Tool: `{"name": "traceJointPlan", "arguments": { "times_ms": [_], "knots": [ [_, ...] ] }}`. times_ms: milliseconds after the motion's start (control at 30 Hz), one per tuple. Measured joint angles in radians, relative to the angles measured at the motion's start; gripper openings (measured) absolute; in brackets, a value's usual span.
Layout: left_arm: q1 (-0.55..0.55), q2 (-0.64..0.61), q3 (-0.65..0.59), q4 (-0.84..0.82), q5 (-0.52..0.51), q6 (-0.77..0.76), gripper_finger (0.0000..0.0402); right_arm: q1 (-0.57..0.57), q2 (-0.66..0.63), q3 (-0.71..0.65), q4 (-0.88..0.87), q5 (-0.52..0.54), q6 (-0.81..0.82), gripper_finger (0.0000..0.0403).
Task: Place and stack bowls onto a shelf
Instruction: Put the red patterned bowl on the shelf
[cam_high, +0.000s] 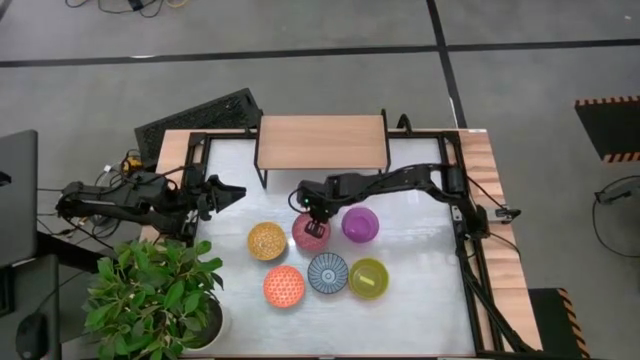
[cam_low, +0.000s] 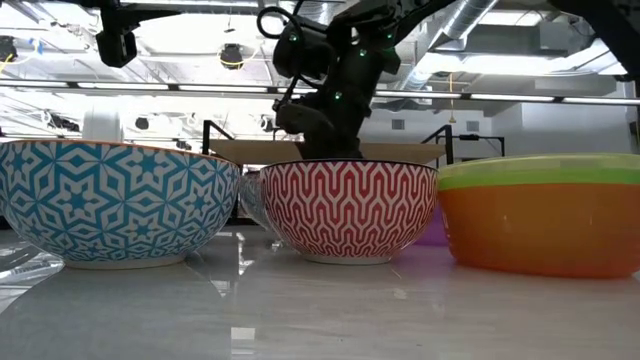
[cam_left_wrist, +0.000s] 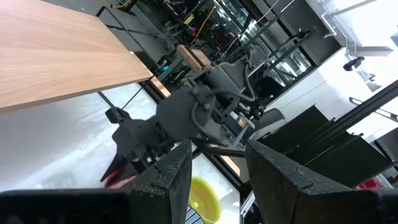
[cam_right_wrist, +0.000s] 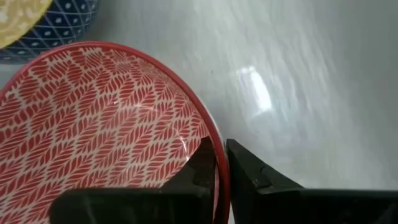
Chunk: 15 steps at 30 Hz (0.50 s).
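We found the left gripper (cam_high: 236, 191) waiting at the tabletop's (cam_high: 420, 300) left edge, jaws apart and holding nothing, aimed toward the middle. Moving right, the shelf (cam_high: 322, 141) stood at the back, and its plank carried no bowl at all, so by our count nothing was placed and all six remained.

In front of it sat the bowls in two rows: the yellow speckled bowl (cam_high: 267, 241), then the pink patterned bowl (cam_high: 311, 232), then the purple bowl (cam_high: 360, 224); nearer the front, the orange patterned bowl (cam_high: 284, 286), the blue-grey bowl (cam_high: 328, 272) and the olive-yellow bowl (cam_high: 368, 277).

And there was the action: the right gripper (cam_high: 317, 222) was down on the pink patterned bowl, jaws pinched narrow on its rim, one finger inside, one outside. The bowl seemed to rest on the tabletop, though we could not be sure. We judged the first lift was at hand, with placing and stacking all to come.
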Motion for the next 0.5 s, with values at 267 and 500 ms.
{"name": "traceJointPlan", "arguments": {
  "times_ms": [267, 500],
  "knots": [
    [0.000, 0.000, 0.000, -0.005, 0.000, 0.018, 0.0135, -0.033, -0.050, 0.068, -0.072, -0.174, 0.026, 0.0043],
    [0.000, 0.001, 0.000, -0.013, -0.005, 0.018, 0.0135, -0.056, -0.195, 0.099, -0.170, -0.213, 0.032, 0.0043]
  ]
}}
